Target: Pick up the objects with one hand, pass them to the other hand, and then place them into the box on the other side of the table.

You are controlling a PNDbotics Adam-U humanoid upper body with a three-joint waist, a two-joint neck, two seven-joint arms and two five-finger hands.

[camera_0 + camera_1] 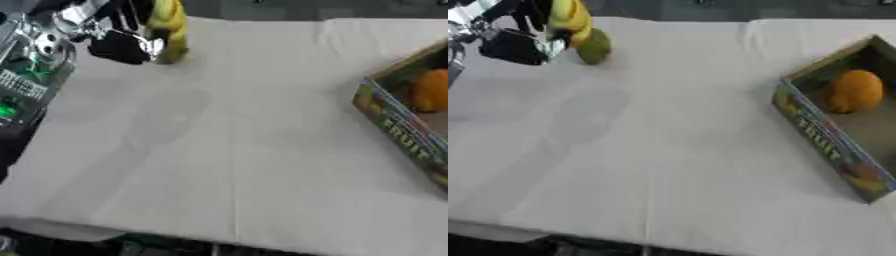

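Left hand (522, 42) grips a banana (570, 17) at the surface's (675, 150) far left.
An orange (855, 90) lies in the box (815, 135), right.

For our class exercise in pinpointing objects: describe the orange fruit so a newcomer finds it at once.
Start at the white table, then go to the cardboard box at its right edge. The orange fruit lies inside; the yellow-green fruit is far left, in the left hand.

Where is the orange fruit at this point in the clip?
The orange fruit lies inside the fruit box at the table's right edge, far across from the left hand at the upper left.
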